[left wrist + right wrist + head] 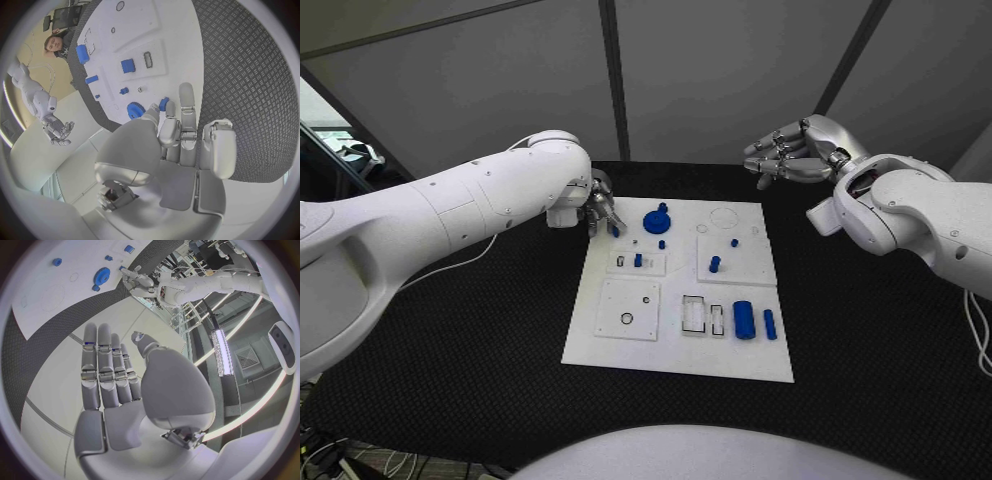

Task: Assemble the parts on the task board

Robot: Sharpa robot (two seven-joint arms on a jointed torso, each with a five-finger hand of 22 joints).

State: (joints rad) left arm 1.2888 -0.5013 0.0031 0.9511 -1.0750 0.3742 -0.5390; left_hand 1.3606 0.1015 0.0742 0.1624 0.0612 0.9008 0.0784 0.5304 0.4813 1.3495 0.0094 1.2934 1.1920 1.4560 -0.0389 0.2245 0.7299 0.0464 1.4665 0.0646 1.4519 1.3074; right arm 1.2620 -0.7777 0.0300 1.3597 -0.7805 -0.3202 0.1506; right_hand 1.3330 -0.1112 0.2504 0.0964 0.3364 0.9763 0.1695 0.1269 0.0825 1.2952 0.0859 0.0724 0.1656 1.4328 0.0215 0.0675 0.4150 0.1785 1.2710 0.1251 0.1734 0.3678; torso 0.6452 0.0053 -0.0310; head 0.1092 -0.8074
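From the head camera, the white task board (678, 340) lies mid-table; the left hand (600, 212) sits at its far left corner, beside the blue gear (656, 220), and the right hand (795, 152) hovers beyond the far right corner, fingers loosely curled, holding nothing. At the left wrist, fingertips (164, 105) are closing on a small blue part (164, 103) by the gear. At the right wrist, fingers (100, 365) stand straight, released.

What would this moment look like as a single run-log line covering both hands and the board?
left hand: closing on small blue part at board's far left edge | right hand: open, raised beyond board | white board: blue gear and other parts unplaced
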